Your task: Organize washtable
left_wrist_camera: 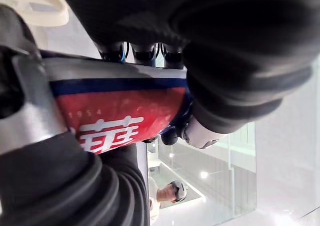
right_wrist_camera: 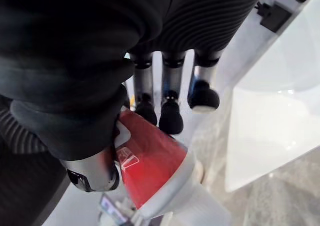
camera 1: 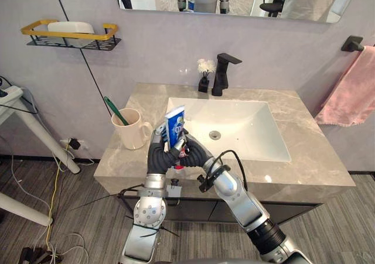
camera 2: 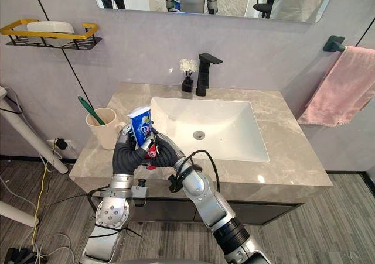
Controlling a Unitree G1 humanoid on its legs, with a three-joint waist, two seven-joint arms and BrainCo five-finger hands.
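Left hand (camera 1: 158, 148) is curled round the lower part of a toothpaste tube (camera 1: 174, 123), thumb on one side and fingers wrapped over the other, as its wrist view shows against the tube's red and blue print. Right hand (camera 1: 189, 150) comes in from the right and meets it, with its dark fingertips (right_wrist_camera: 170, 118) and thumb pinching the tube's red lower end next to the white cap. The two hands touch each other there.

The tube stands nearly upright, blue end up, held above the near left part of the tabletop (camera 1: 304, 158), just by the left edge of the white sink (camera 1: 246, 132).

Left of the hands a cream cup (camera 1: 130, 130) stands on the tabletop with a green toothbrush (camera 1: 115, 110) leaning in it. At the far edge of the sink are a black faucet (camera 1: 222, 74) and, just left of it, a small dark vase of white flowers (camera 1: 204, 75). A pink towel (camera 1: 351, 94) hangs on the right wall, and a yellow-railed shelf (camera 1: 70, 36) sits on the wall to the far left.
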